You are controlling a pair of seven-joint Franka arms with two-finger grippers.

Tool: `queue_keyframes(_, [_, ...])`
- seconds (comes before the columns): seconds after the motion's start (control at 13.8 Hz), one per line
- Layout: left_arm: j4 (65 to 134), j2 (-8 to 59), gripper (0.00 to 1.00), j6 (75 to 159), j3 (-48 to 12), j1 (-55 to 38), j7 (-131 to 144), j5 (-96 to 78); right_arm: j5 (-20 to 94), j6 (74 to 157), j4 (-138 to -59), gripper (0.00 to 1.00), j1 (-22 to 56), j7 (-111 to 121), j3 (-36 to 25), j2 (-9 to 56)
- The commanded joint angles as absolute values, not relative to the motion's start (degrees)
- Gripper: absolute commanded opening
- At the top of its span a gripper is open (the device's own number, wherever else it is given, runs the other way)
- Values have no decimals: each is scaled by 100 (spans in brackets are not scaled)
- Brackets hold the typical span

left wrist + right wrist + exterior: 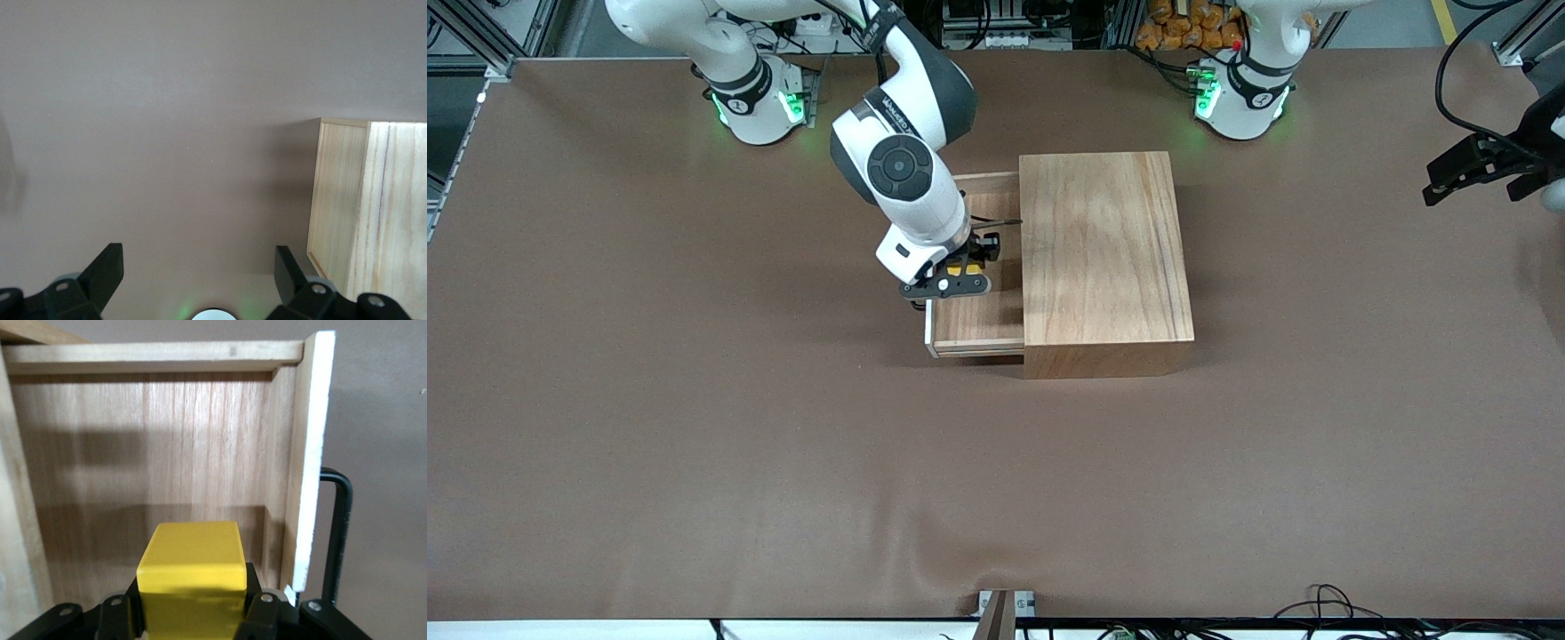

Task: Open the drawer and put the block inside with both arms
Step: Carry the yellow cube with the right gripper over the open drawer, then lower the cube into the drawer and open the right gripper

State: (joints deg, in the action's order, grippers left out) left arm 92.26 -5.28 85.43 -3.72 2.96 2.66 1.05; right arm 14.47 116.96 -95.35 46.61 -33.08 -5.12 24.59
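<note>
One table (pixel 694 444) carries one wooden box (pixel 1103 258), and one drawer (pixel 974 324) stands pulled out of it, with one black wire handle (pixel 337 533) on its white front panel. There is one yellow block (pixel 193 570), clamped in the right end effector (pixel 960 271) over the drawer. Two arms are in view with two green-lit bases along the table's top edge, and two end effectors, the left end effector (pixel 1472 173) up near the table's edge at the left arm's end, fingers spread.

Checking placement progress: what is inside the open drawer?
Only bare wood shows inside the drawer. The block hangs over it in the right gripper; the floor beneath is bare.
</note>
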Motion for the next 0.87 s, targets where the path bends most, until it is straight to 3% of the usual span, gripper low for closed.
queue_keyframes(0.0, [9255, -615, 100, 8569, -404, 360, 132, -18, 1538, 11961, -9527, 18, 4895, -3759, -571, 2636])
queue_keyframes(0.36, [9237, -624, 100, 8543, -413, 360, 70, -18, 1529, 12147, -9536, 27, 5036, -3902, -580, 2769])
queue_keyframes(0.43, [9246, -633, 100, 8534, -413, 360, 70, -18, 1529, 12138, -9536, 53, 5036, -3902, -580, 2769])
queue_keyframes(0.51, [9246, -633, 100, 8525, -413, 360, 70, -18, 1521, 12129, -9527, 100, 5019, -3902, -580, 2769])
queue_keyframes(0.8, [9246, -633, 100, 8525, -413, 360, 70, -18, 1512, 12059, -9519, 100, 4949, -3885, -598, 2585])
